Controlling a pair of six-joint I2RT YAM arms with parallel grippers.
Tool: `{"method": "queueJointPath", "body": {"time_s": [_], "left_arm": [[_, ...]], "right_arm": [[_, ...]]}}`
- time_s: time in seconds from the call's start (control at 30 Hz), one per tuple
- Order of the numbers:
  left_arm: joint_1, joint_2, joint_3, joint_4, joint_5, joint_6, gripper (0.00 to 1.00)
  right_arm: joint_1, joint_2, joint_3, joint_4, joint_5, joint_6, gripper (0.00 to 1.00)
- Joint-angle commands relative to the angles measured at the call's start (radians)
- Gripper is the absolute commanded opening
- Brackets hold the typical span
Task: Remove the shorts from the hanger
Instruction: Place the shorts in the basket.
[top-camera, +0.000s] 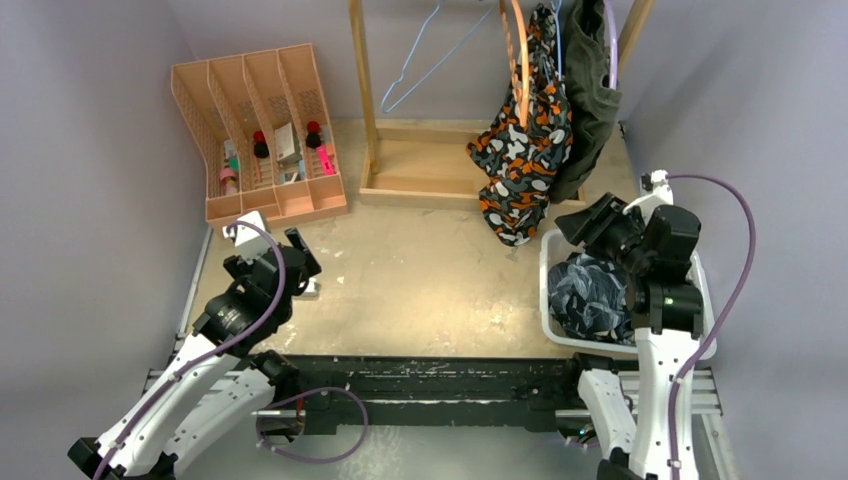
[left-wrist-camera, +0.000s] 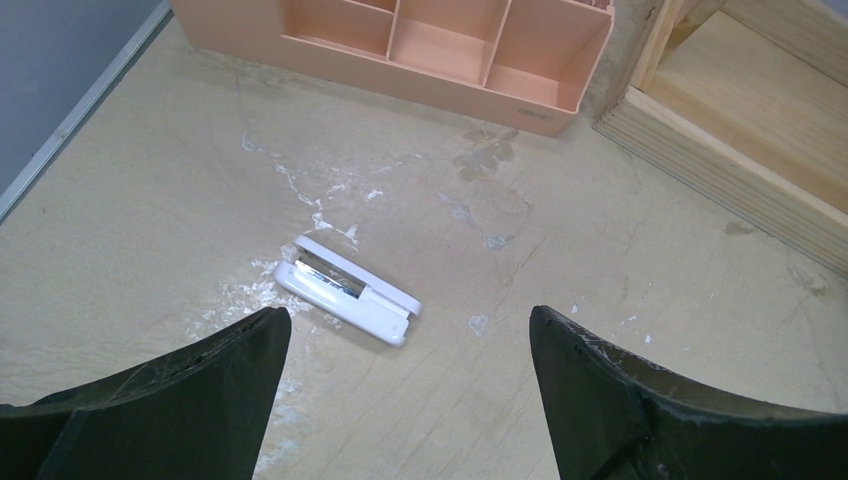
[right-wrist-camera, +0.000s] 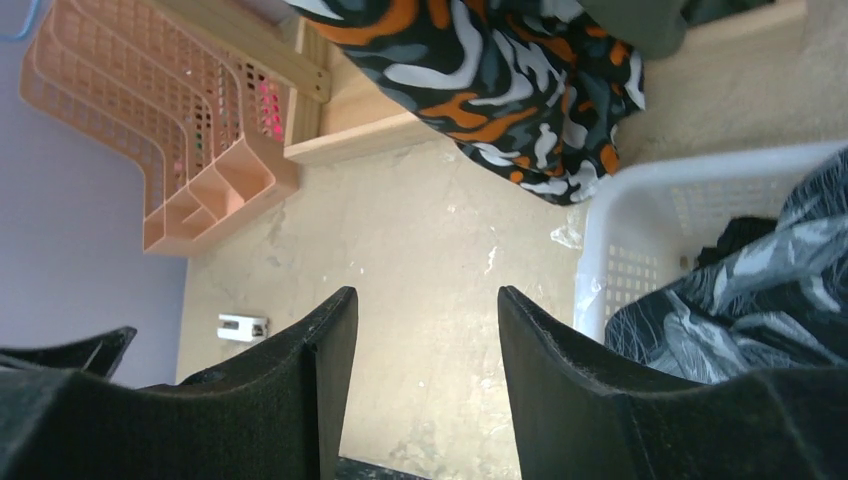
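The orange-white-black camouflage shorts (top-camera: 520, 150) hang from an orange hanger (top-camera: 520, 50) on the wooden rack (top-camera: 420, 170); they also show in the right wrist view (right-wrist-camera: 480, 70). The olive green shorts (top-camera: 592, 95) hang just right of them. The dark blue-grey patterned shorts (top-camera: 590, 295) lie in the white basket (top-camera: 548, 270), also in the right wrist view (right-wrist-camera: 740, 300), with a bit of black fabric (right-wrist-camera: 735, 238) beside them. An empty light blue hanger (top-camera: 425, 55) hangs at the left. My right gripper (top-camera: 578, 228) is open and empty above the basket's far left corner. My left gripper (top-camera: 300, 262) is open and empty over the table.
A peach desk organizer (top-camera: 265, 135) with small items stands at the back left, also in the left wrist view (left-wrist-camera: 420, 50). A small white device (left-wrist-camera: 345, 290) lies on the table under the left gripper. Grey walls close in on both sides.
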Motion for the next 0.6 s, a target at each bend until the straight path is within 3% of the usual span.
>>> {"method": "queueJointPath", "body": {"time_s": [0.0, 0.3, 0.57], "left_arm": [[0.010, 0.002, 0.008, 0.035, -0.012, 0.014, 0.89], [0.011, 0.009, 0.007, 0.039, -0.004, 0.019, 0.90], [0.012, 0.013, 0.008, 0.037, -0.008, 0.016, 0.90]], "right_arm": [[-0.003, 0.042, 0.124, 0.028, -0.100, -0.143, 0.55], [0.067, 0.194, 0.351, -0.088, 0.053, -0.259, 0.54], [0.480, 0.371, 0.532, -0.154, 0.494, -0.200, 0.55]]}}
